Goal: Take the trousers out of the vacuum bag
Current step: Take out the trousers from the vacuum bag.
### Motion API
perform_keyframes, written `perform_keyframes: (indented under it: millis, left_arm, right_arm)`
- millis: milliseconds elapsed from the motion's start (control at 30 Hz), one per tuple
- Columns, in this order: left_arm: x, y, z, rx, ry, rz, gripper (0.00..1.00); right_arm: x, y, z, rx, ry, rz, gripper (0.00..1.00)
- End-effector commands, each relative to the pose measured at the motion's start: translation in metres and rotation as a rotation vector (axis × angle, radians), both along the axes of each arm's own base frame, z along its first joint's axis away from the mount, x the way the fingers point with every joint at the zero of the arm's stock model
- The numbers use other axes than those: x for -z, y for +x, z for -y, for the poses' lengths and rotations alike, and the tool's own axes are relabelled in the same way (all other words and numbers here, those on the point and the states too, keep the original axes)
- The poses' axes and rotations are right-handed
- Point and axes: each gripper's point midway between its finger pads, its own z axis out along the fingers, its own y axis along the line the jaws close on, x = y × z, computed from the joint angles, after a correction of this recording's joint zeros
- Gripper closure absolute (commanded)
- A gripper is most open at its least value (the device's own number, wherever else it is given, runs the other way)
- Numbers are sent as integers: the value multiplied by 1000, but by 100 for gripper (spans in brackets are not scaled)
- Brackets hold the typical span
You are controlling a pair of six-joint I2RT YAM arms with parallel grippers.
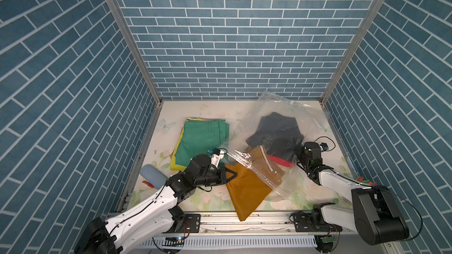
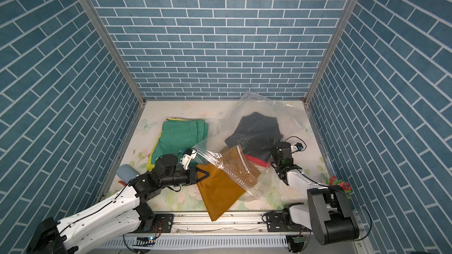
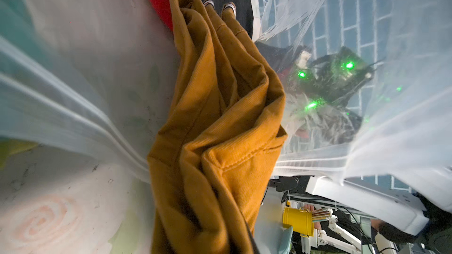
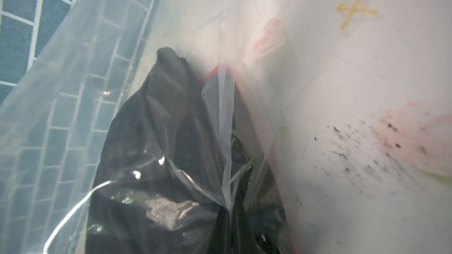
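At lower centre, left hand (image 1: pixel 233 175) is gripping mustard trousers (image 1: pixel 247 191) for extraction; right hand (image 1: pixel 296 150) is pinching the vacuum bag (image 1: pixel 276 105) steady.

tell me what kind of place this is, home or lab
Most likely a staged robot test cell, not a home: printed blue-brick wall panels in metal framing, a floral tabletop, left arm and right arm mounted on a rail.

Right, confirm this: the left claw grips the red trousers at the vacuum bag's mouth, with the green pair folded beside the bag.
Wrong colour: the left claw grips the mustard-brown trousers, not red ones, as both top views show. The rest holds: the grip is at the mouth of the vacuum bag, and the green pair lies folded beside it.
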Motion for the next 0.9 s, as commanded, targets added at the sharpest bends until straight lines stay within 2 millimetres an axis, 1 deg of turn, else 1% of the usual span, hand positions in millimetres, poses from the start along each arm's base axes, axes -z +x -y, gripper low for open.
perform_keyframes:
  millis: [0, 100, 133, 200, 367, 433, 500, 533, 567, 667, 733, 833, 867]
  left_arm:
    - [-28, -4, 5, 69, -45, 92, 100]
    - [-39, -5, 6, 92, -45, 128, 100]
    - [-38, -5, 4, 89, -34, 130, 100]
    - [-47, -2, 4, 83, -29, 154, 100]
    - [-59, 3, 6, 71, -39, 178, 100]
    - [-66, 5, 9, 72, -55, 188, 100]
    - [-71, 5, 12, 80, -74, 193, 100]
    - [-75, 5, 13, 84, -80, 198, 100]
    - [-80, 6, 14, 87, -88, 204, 100]
    - [-96, 5, 17, 112, -111, 235, 100]
    - [-106, 5, 19, 124, -109, 255, 100]
    - [-111, 11, 20, 134, -77, 270, 100]
    - [-110, 14, 21, 132, -67, 267, 100]
  right_arm:
    - [-25, 21, 12, 22, -63, 76, 100]
    - [-28, 27, 26, 49, -87, 71, 100]
    - [-29, 29, 31, 58, -95, 71, 100]
    - [-33, 33, 40, 72, -111, 72, 100]
    - [-46, 46, 65, 93, -176, 65, 100]
    - [-57, 54, 68, 73, -216, 65, 100]
    - [-68, 61, 66, 39, -251, 68, 100]
    - [-73, 63, 65, 23, -270, 72, 97]
    - [-79, 64, 65, 9, -287, 78, 90]
    - [-95, 62, 57, -55, -331, 102, 59]
    - [-108, 60, 47, -106, -372, 117, 44]
    - [-124, 54, 31, -180, -423, 124, 28]
    - [-131, 52, 24, -209, -441, 128, 24]
